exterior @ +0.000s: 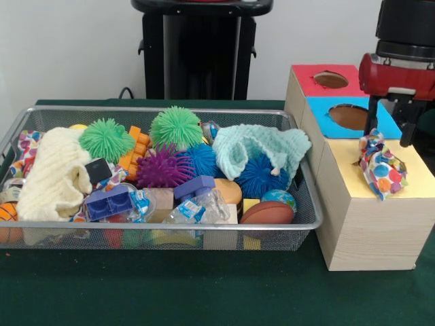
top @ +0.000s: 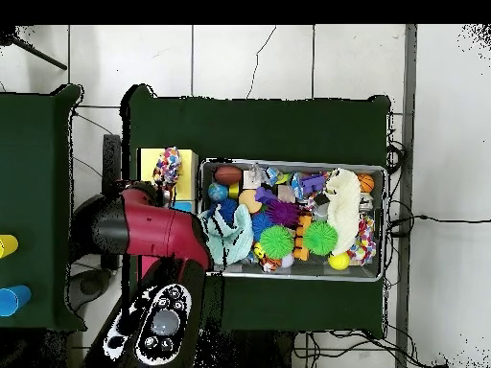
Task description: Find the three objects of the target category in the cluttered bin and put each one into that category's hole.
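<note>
The silver wire-mesh bin (exterior: pixel 163 234) is full of toys. One polka-dot cloth (exterior: pixel 380 166) lies crumpled on the yellow-topped box (exterior: pixel 414 180) and covers most of its hole; it also shows in the overhead view (top: pixel 168 165). My gripper (exterior: pixel 389 138) hangs just above that cloth with its fingers apart, holding nothing. A second polka-dot cloth (exterior: pixel 27 146) sits at the bin's left end, and shows in the overhead view (top: pixel 364 240). A third is not clearly in view. In the overhead view my arm (top: pixel 144 225) hides the gripper.
The blue-topped box (exterior: pixel 346 117) and the red-topped box (exterior: pixel 326 80) stand behind the yellow one. In the bin lie a cream waffle cloth (exterior: pixel 54 176), a mint knitted cloth (exterior: pixel 262 146), green spiky balls (exterior: pixel 177 127), blocks and small balls. The pedestal (exterior: pixel 200 47) stands behind.
</note>
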Robot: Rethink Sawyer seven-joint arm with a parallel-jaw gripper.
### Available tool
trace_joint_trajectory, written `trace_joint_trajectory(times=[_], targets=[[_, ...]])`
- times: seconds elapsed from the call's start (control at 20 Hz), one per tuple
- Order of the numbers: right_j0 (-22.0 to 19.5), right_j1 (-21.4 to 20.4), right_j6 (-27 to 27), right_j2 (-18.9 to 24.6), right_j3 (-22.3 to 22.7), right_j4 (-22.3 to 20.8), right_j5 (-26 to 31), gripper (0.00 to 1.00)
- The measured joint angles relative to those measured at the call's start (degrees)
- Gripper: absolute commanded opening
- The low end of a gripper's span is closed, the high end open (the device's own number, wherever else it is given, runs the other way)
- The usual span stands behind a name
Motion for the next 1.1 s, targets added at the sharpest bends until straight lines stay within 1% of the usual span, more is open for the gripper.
trace_joint_trajectory(times=[0.5,0.8,0.85,1.1], targets=[[0.5,-0.6,0.0,-0.5,0.0,0.0,0.3,1.0],[1.7,-1.6,0.0,-1.5,0.0,-0.1,3.1,1.0],[1.9,-1.7,0.0,-1.8,0.0,-0.1,3.6,0.0],[2.6,-2.3,0.0,-3.0,0.0,-0.2,5.2,0.0]])
